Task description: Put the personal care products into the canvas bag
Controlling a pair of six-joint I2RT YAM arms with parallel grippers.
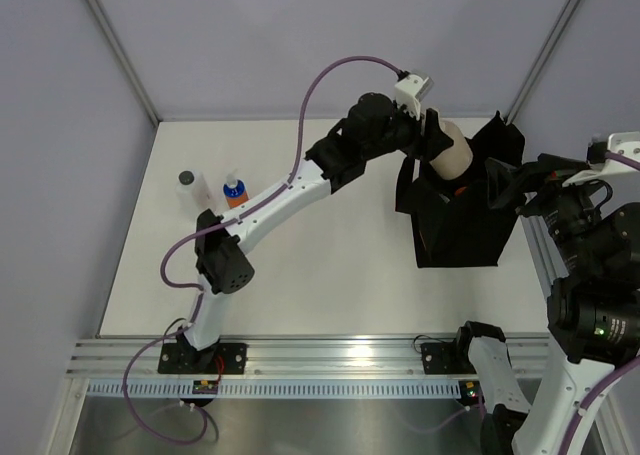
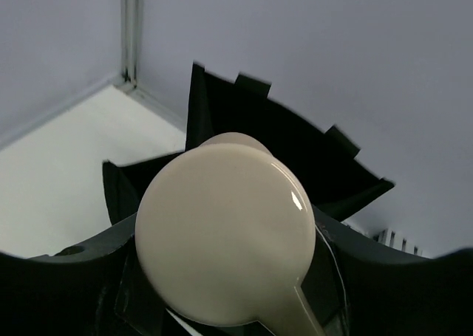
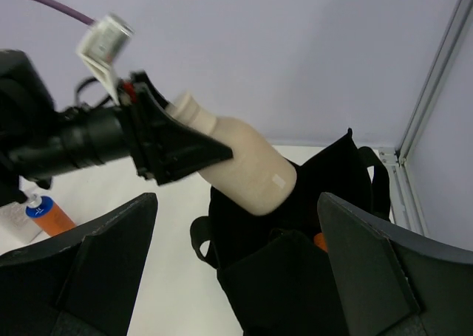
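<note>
A clear bottle (image 1: 190, 188) and an orange bottle (image 1: 233, 190) stand near the left edge. The left gripper (image 1: 425, 140) clamps the tan bottle (image 1: 452, 151), tilted above the bag (image 1: 455, 237) at the far right corner. Released early, the tan bottle could strike the soft rim and fall outside. The right gripper (image 1: 512, 183) stands wide beside the rim.

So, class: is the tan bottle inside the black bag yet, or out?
Out. The left gripper holds the tan bottle tilted, base down, above the open mouth of the black bag.
</note>
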